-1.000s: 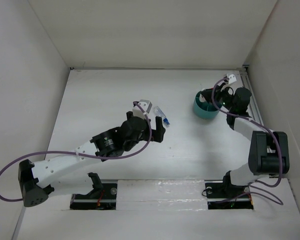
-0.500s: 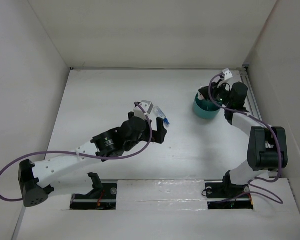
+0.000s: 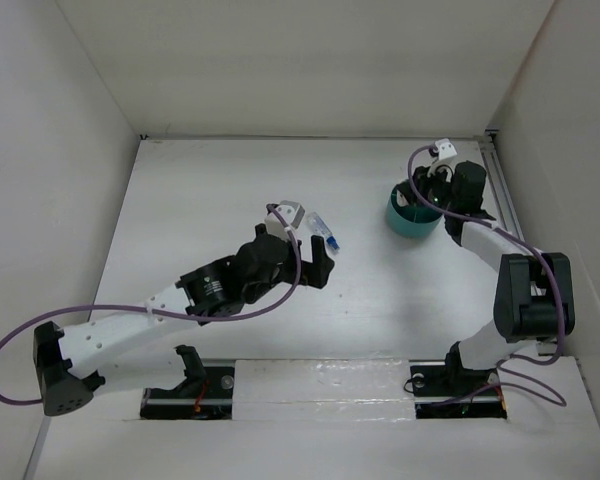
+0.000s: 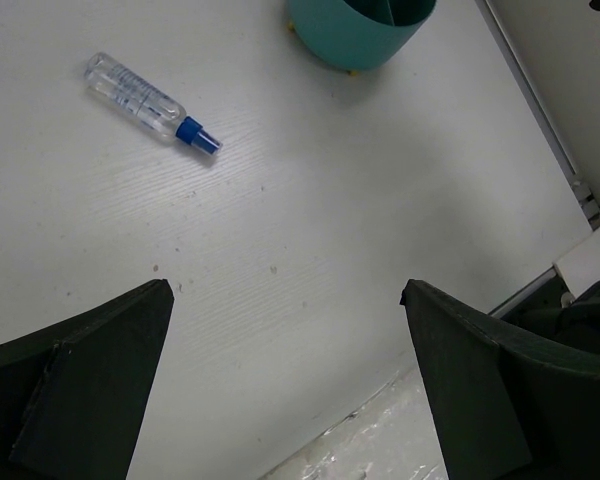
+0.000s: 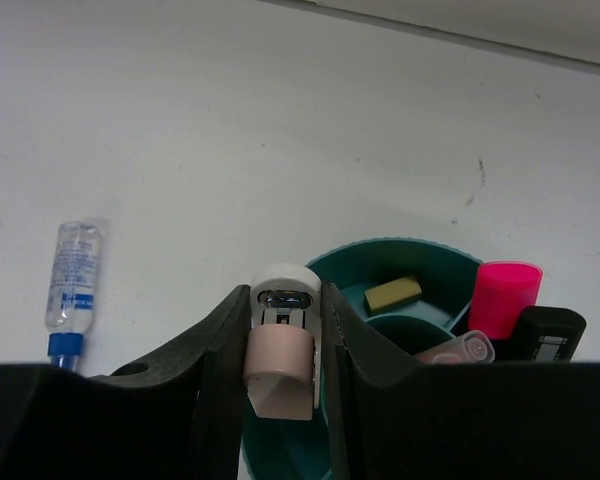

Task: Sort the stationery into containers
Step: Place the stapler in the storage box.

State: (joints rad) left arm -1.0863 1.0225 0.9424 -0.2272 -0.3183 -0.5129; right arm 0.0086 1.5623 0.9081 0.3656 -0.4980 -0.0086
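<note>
My right gripper (image 5: 285,300) is shut on the silver-pink oval piece (image 5: 283,352) and holds it over the near-left rim of the teal bowl (image 5: 400,246). Inside the bowl's compartments lie a tan block (image 5: 393,292), a pink-capped marker (image 5: 505,297), a black marker (image 5: 546,334) and a thin pink pen (image 5: 461,348). In the top view the right gripper (image 3: 426,190) hovers over the bowl (image 3: 410,224). The clear blue-capped tube (image 4: 148,95) lies on the table left of the bowl (image 4: 352,36). My left gripper (image 4: 285,290) is open and empty, high above the table.
White walls close in the table on the left, back and right. A metal rail (image 3: 495,175) runs along the right edge just beyond the bowl. The arm bases (image 3: 325,385) sit at the near edge.
The right gripper has shifted left and farther over the bowl, still holding the oval piece. The left arm has barely moved.
</note>
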